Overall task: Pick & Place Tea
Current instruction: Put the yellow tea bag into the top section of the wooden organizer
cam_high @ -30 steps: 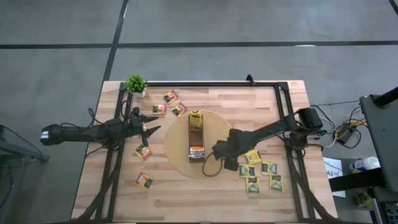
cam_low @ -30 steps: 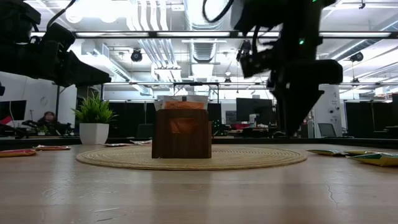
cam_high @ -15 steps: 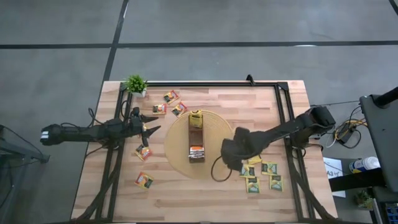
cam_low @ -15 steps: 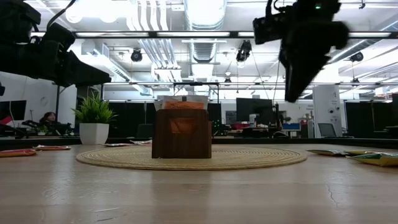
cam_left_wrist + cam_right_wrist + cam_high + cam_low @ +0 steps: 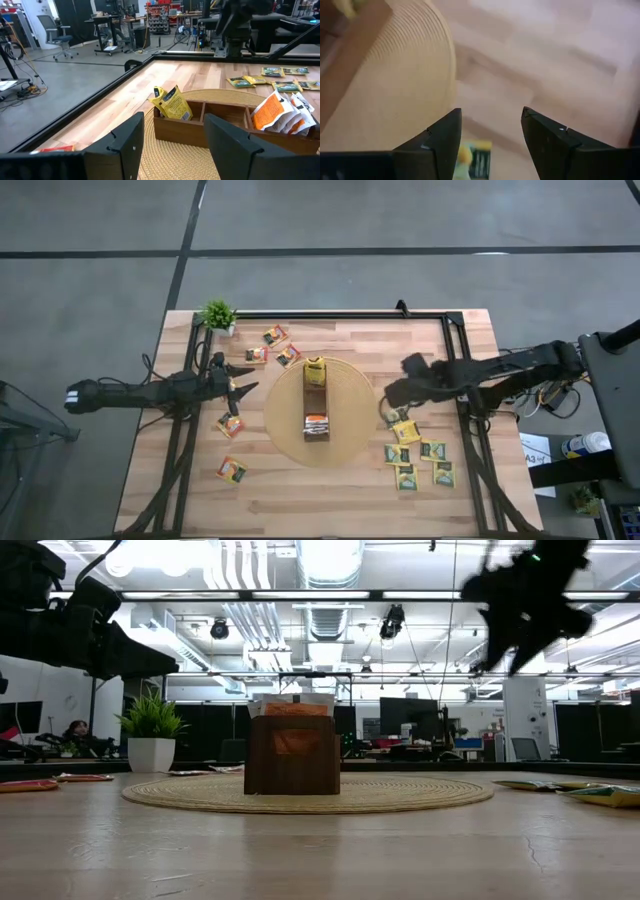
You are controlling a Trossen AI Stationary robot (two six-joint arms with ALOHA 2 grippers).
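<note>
**Hovering empty above the tea**

Hanging over the pale wooden counter (image 5: 340, 480), the right gripper (image 5: 396, 392) spreads its jaws wide, holding nothing, beside the round woven mat (image 5: 345, 442) and above the green-and-yellow square tea sachets (image 5: 420, 462). The left gripper (image 5: 240, 390), jaws wide too, waits near the orange sachets (image 5: 231, 425).

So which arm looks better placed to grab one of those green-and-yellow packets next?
The right: its open fingers hang well above the green-and-yellow square sachets, while the left arm's fingers wait across the round woven mat.
</note>
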